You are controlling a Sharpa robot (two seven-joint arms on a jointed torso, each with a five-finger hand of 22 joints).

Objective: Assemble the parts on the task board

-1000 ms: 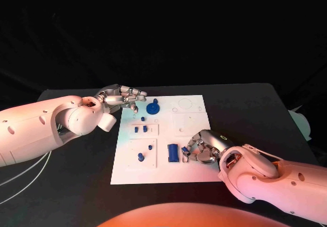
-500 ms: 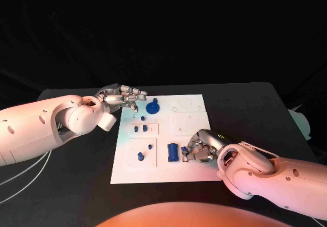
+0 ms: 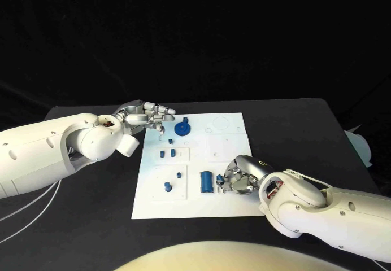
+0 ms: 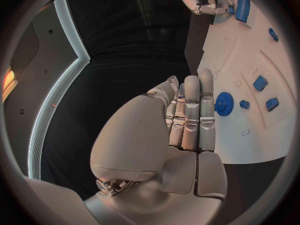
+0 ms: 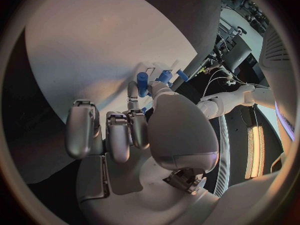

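Little had moved: right hand [image 3: 241,179] stayed low-centre, fingers curled on a small blue part [image 3: 221,181], grip unclear; left hand [image 3: 147,117] empty, fingers extended; seating next, likely.

The board [image 3: 230,148] is plain white on a black table [image 3: 297,130]. The small pieces on it are blue, among them a round gear [image 3: 184,129] and a long block [image 3: 207,182]. Both arms are white, with silver hands: left hand [image 3: 147,116], right hand [image 3: 241,176].
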